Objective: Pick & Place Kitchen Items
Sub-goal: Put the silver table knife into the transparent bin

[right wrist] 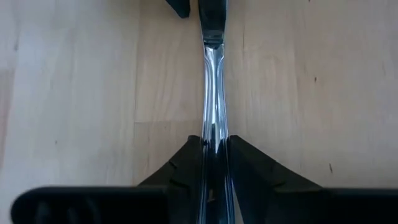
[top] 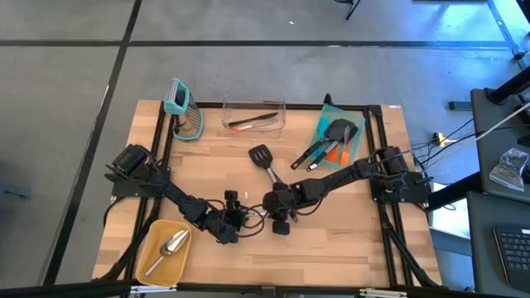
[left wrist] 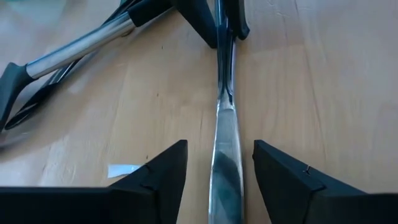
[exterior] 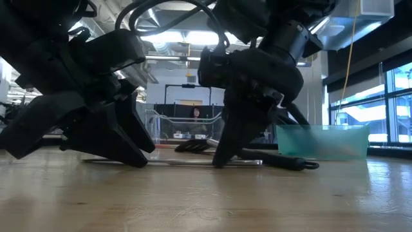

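Note:
A thin metal piece [top: 251, 218] lies along the table between my two grippers. My right gripper [right wrist: 214, 149] is shut on it; in the high view that gripper [top: 277, 217] sits near the table's middle. My left gripper [left wrist: 219, 152] is open. Its two fingers stand on either side of the piece's wider end [left wrist: 225, 155] with a gap on each side. A black slotted turner [top: 263, 157] lies flat on the wood behind them. My right gripper pinches the metal piece's narrow stretch [right wrist: 213, 127] between its two fingers. They come steeply from above and lie across the piece. The piece runs level along the tabletop [exterior: 193, 162] toward my left gripper; whether it is lifted clear I cannot tell.
A yellow tray [top: 149, 240] holding a silver scoop [top: 170, 246] sits at the near left. A clear box [top: 253, 106] and a teal bin [top: 325, 116] with several utensils stand at the far edge. A teal tool [top: 176, 98] leans beside a wire piece [top: 193, 124] at the far left.

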{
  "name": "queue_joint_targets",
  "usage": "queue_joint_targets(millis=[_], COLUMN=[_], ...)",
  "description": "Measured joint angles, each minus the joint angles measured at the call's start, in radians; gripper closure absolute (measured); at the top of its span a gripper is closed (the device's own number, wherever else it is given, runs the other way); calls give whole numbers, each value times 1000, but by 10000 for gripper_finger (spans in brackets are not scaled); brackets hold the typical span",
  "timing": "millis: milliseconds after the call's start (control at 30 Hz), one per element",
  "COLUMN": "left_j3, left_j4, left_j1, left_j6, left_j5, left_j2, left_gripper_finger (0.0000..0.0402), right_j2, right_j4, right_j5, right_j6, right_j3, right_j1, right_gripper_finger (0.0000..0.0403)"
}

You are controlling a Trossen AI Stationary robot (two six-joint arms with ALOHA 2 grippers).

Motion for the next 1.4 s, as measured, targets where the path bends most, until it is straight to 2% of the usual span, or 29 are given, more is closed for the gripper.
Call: queue_joint_targets(millis=[433,900,1200,1400], left_j3=[-1,-2,-1,0], left_j4=[2,10,98,119], left_j1=[7,47,50,51], left_j6=[54,98,125,126], left_j5=[-34,-15,-26,-4], left_j2=[1,12,64,75], left_gripper_finger=[231,234,293,359], right_j2=[2,5,5,5], right_j4=[19,36,47,48], right_j5=[-130,-174,-180,-181], right_j6=[55,70,85,85], right_j3=[0,-2,-4,-4], right_j1=[-42,-56,-56,-56], right_gripper_finger=[325,325,325,325])
